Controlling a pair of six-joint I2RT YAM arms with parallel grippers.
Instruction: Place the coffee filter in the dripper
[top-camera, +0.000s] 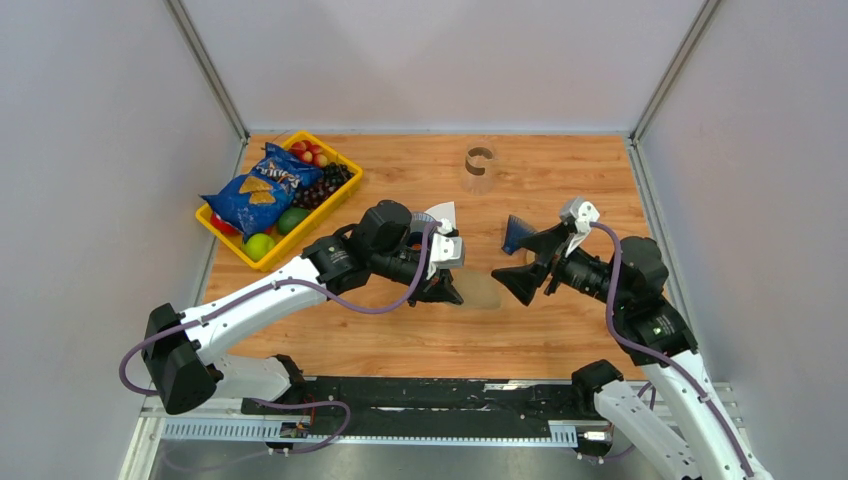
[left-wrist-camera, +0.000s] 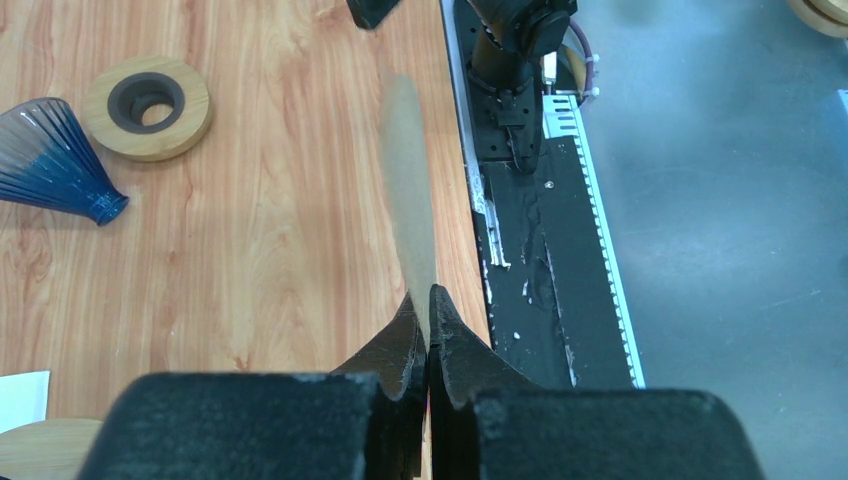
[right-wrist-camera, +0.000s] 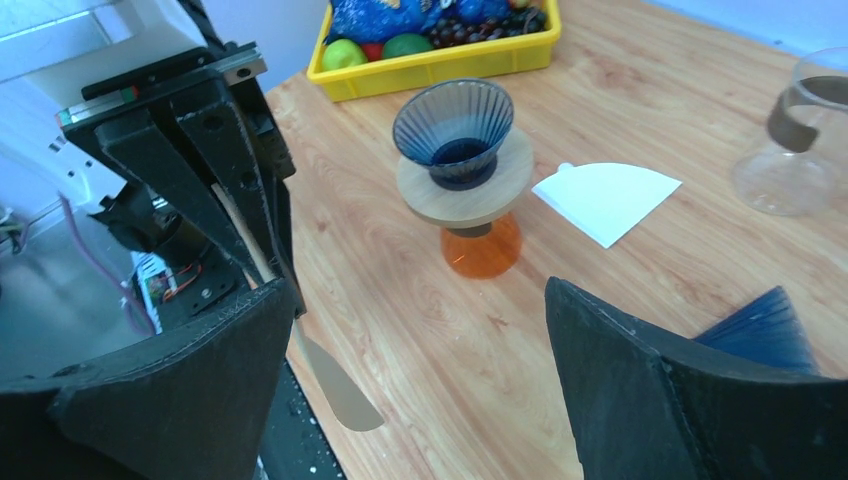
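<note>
Coffee filter (left-wrist-camera: 408, 190) pinched edge-on by left end effector (left-wrist-camera: 428, 300), over middle of table

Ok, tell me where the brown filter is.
The brown filter is pinched in the left tool, centre of the top view, facing the open right tool.

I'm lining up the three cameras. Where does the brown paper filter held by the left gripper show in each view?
Top external: the brown filter sits mid-table, just right of the left gripper.
Left wrist: centre, a thin edge-on strip rising from the shut fingertips.
Right wrist: lower left, a tan tongue.
Shared landmark: the tipped blue dripper, visible in all three.
</note>
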